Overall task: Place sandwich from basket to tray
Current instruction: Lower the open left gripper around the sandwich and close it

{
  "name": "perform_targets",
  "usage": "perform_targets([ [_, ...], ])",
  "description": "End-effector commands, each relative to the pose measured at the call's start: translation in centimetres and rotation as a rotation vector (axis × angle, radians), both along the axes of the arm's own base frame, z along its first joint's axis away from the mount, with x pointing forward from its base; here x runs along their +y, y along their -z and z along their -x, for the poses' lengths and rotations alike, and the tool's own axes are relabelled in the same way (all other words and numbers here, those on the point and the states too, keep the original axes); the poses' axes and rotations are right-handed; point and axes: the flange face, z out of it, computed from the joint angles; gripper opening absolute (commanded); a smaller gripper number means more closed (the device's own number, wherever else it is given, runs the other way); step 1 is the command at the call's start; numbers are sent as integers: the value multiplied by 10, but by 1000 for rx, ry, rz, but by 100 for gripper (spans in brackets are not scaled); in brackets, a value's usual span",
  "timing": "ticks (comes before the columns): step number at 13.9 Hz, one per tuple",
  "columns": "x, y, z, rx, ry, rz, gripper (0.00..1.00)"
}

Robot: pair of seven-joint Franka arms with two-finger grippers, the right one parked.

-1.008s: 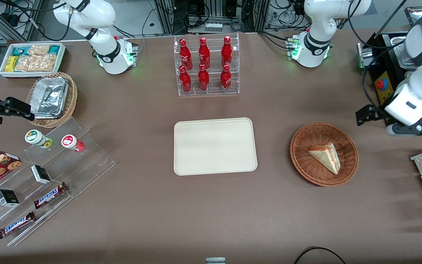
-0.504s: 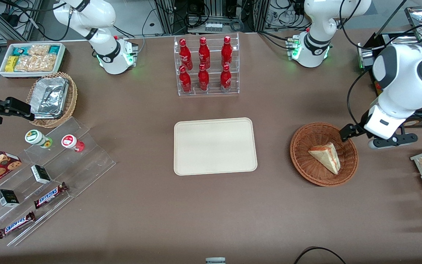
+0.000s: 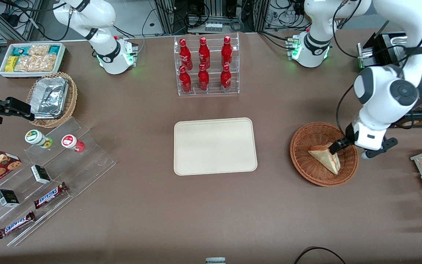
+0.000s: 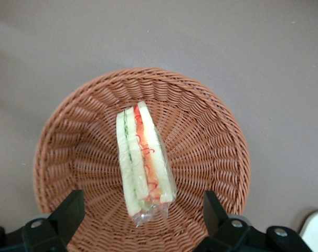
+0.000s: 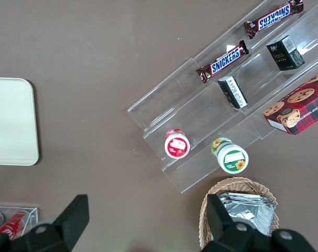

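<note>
Since half a second ago the working arm has swung down from the table's edge, bringing its gripper point(image 3: 336, 147) over the basket point(image 3: 302, 161), where it now hovers well above the sandwich point(image 3: 324, 158). Seen from the wrist camera, the two black fingers point(image 4: 70, 210) are spread wide apart, one on each side of the sandwich, with clear wicker showing between each finger and the bread. They grip nothing and touch nothing that can be seen. The sandwich lies in the middle of the round reddish-brown woven basket, a pale triangular wedge in clear wrap, turned so its filling edge faces up: stripes of green, red and orange run along it between the slices of bread. From the front camera, one dark fingertip overlaps the corner of the wedge that is farther from that camera. The cream rectangular tray point(image 3: 181, 165) sits flat on the brown table point(image 3: 211, 212), well apart from the basket and toward the parked arm's end, with nothing on it. A clear rack of red bottles point(image 3: 206, 66) stands farther from the front camera than the tray.
</note>
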Motion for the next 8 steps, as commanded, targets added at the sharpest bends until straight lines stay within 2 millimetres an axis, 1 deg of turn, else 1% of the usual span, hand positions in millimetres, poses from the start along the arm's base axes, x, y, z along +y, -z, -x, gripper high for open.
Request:
perform_targets([
  [1, -8, 17, -3, -17, -65, 17, 100],
  [4, -9, 37, -1, 15, -80, 15, 100],
  [8, -10, 57, 1, 43, -79, 11, 100],
])
